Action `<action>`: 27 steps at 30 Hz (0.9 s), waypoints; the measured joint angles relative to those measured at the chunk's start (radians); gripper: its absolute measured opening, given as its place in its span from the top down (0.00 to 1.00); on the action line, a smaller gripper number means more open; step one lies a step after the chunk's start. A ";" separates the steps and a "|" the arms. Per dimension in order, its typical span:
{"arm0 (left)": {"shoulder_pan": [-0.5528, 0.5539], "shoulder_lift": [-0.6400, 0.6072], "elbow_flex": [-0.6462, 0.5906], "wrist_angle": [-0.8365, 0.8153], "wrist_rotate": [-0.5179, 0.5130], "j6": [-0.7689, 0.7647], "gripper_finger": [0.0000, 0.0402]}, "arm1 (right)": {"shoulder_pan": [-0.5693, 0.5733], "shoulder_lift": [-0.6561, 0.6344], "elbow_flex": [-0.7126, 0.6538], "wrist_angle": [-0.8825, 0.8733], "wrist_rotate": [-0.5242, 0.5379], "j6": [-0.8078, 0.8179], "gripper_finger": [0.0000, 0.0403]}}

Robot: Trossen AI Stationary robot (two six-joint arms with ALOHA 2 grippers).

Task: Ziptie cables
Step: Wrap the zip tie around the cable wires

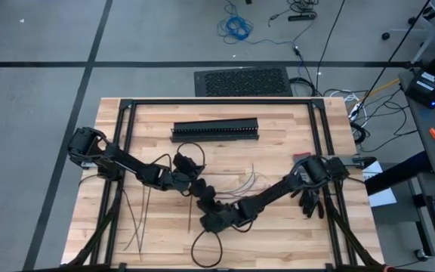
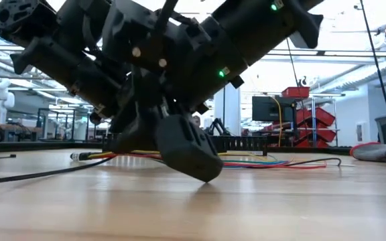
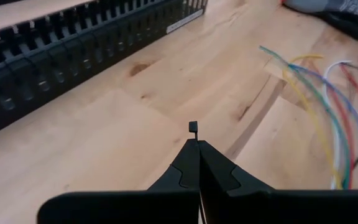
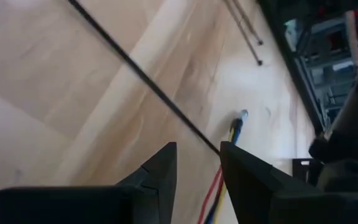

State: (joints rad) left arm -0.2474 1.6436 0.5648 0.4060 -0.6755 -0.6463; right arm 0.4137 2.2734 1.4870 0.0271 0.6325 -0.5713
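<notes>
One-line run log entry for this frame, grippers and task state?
left gripper: shut on ziptie | right gripper: open over cables | cables not yet tied

Cables behind gripper (tabletop).

Cables: lower run hidden behind right gripper fingers. Slotted duct: left end cropped by frame edge in left wrist view.

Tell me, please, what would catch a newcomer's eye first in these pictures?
Probably the two dark arms meeting low over the middle of the wooden table, the left gripper shut on a thin ziptie and the right gripper slightly open over the cables. Next, the coloured cables fanned out beside them, and the long black slotted duct lying across the table's far side.
</notes>
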 joint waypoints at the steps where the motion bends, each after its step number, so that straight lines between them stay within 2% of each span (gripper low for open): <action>1: -0.001 0.000 0.000 0.000 -0.002 0.001 1.00 | 0.000 0.000 0.007 -0.017 -0.003 -0.010 0.71; 4: -0.001 0.006 0.000 -0.001 -0.006 0.000 1.00 | 0.000 0.002 0.028 -0.074 -0.050 -0.014 0.71; 10: -0.015 0.020 0.000 -0.044 -0.008 -0.050 1.00 | 0.004 -0.003 0.076 -0.181 -0.222 0.125 0.71; 17: -0.034 0.063 0.000 -0.049 -0.024 -0.086 1.00 | 0.008 -0.009 0.078 -0.194 -0.235 0.217 0.71; 27: -0.039 0.119 0.000 -0.045 -0.024 -0.109 1.00 | 0.009 -0.009 0.078 -0.083 -0.356 0.294 0.71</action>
State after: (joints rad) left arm -0.2867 1.7622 0.5652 0.3608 -0.6994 -0.7555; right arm 0.4229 2.2639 1.5650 -0.0556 0.2764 -0.2775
